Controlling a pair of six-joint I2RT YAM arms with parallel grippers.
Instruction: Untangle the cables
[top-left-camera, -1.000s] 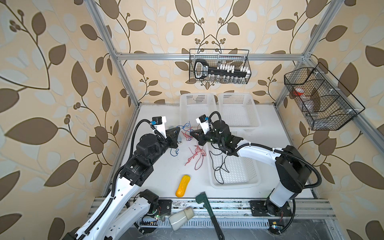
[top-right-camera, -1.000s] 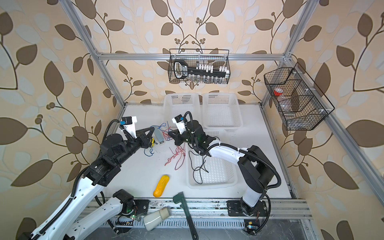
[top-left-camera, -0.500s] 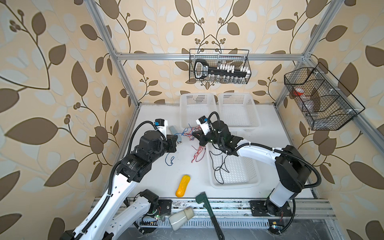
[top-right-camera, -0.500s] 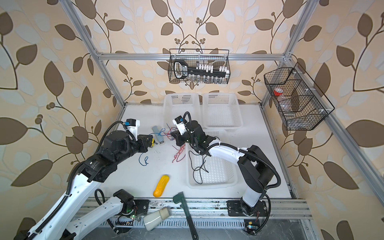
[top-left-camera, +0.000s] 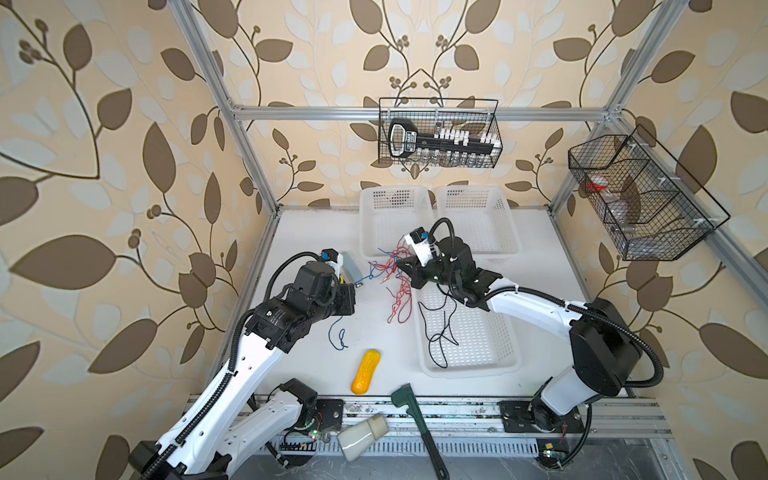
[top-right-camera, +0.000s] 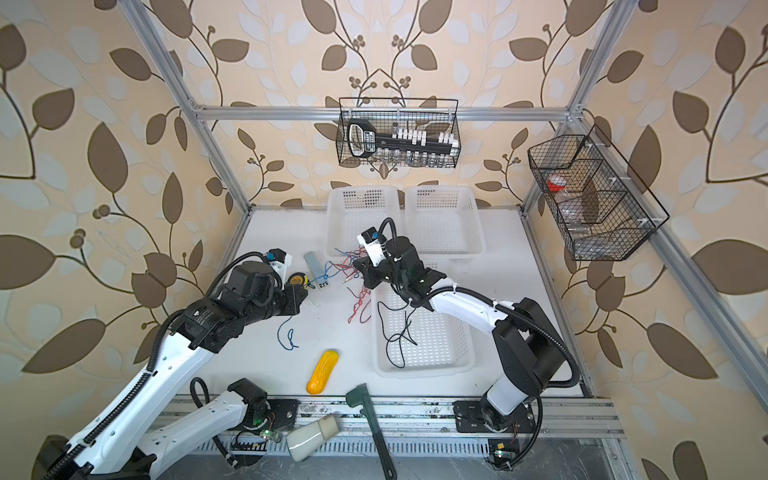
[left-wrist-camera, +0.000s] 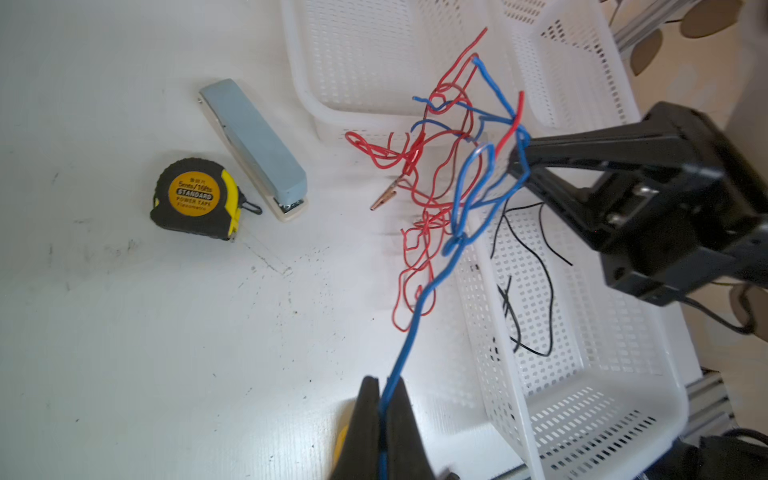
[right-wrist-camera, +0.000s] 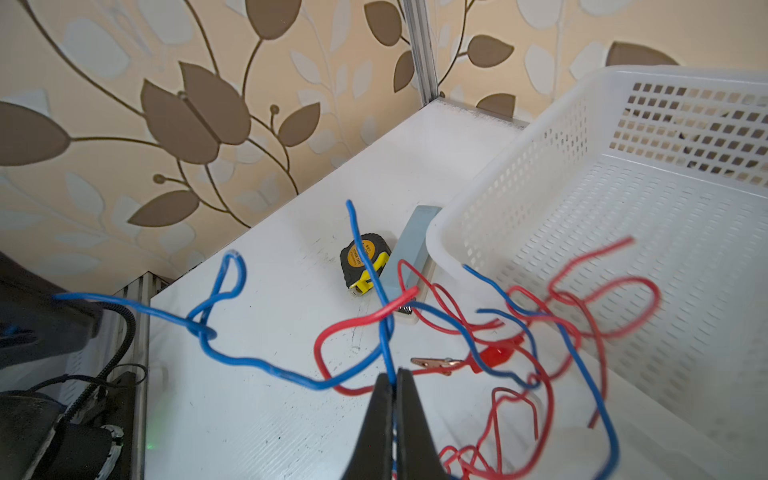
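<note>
Both arms hold the same blue cable (left-wrist-camera: 419, 299) in the air over the middle of the desk (left-wrist-camera: 145, 332). The left end effector (left-wrist-camera: 384, 384) is clenched on it at one point and the right end effector (right-wrist-camera: 392, 376) is clenched on it further along, at the far end of the near basket (top-left-camera: 482, 336). Whether the right one also pinches a red strand cannot be told. Between the two grips the blue cable carries a small loop closed by a knot (left-wrist-camera: 455, 243). The main risk is that pulling the arms apart cinches this knot tight instead of opening it. The red cables (right-wrist-camera: 357, 318) hang in a loose snarl around the right grip and trail down onto the desk, wound through the blue cable in several places, so a long pull would likely drag the whole bundle along rather than free one strand. A red cable ends in a bare metal clip (left-wrist-camera: 384, 197) that could hook a blue loop or a hole in the basket wall. The black cable (left-wrist-camera: 549, 299) lies in the near basket just beside the snarl and could be swept up with it. A tape measure (left-wrist-camera: 193, 199) and a stapler (left-wrist-camera: 253, 145) sit to the far left, close enough for a dragged strand to catch. With wire this thin, a clenched grip may also slip under tension.
</note>
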